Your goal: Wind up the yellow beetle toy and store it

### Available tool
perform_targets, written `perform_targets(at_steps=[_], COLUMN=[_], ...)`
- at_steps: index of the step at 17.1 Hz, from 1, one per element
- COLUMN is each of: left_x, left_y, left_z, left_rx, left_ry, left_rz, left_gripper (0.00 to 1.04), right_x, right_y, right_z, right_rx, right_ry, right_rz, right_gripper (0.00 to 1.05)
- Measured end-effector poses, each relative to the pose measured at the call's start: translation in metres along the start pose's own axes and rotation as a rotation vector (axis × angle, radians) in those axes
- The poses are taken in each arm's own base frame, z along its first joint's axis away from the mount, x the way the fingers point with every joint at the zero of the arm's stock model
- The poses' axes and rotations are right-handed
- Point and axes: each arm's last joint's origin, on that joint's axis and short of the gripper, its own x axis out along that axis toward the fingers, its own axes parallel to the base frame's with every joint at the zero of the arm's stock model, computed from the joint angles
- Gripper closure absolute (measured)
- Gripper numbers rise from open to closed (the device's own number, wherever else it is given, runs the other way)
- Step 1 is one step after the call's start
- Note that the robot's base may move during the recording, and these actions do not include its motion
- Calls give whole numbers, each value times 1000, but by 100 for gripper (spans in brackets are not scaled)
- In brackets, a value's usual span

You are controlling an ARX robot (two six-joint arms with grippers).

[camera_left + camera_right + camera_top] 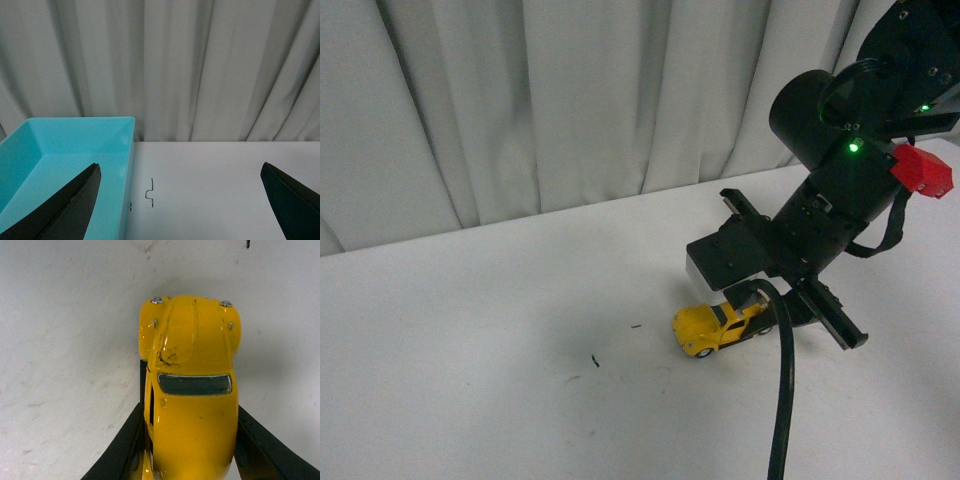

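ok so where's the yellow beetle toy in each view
front view: yellow beetle toy on the table, low and right of centre.
left wrist view: not in it.
right wrist view: fills the middle, between the fingers of the right pincer.
shared landmark: the white table, in all three.

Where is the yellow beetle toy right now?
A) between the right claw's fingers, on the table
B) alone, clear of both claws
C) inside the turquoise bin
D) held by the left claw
A: the right wrist view shows the yellow beetle toy with the right claw fingers against both its sides.
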Motion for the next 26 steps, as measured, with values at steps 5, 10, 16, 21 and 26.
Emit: perform_targets(at_steps=[5,10,16,21,26], left_x=[0,0,0,0,0], left_y=[0,0,0,0,0], left_z=[0,0,0,0,0], left_rx=[0,0,0,0,0], left_ry=[0,0,0,0,0], left_rz=[0,0,0,0,0], left_gripper=[7,7,7,7,7], right_x=[-13,-24,-35,-33,-31], right_y=[19,30,41,41,43], right_z=[-37,-60,-83,-83,-81], right_rx=[120,200,265,261,278], right_ry=[7,12,45,52,37], right_rz=[-19,-24,-38,-37,-21], right_gripper=[63,63,63,47,8])
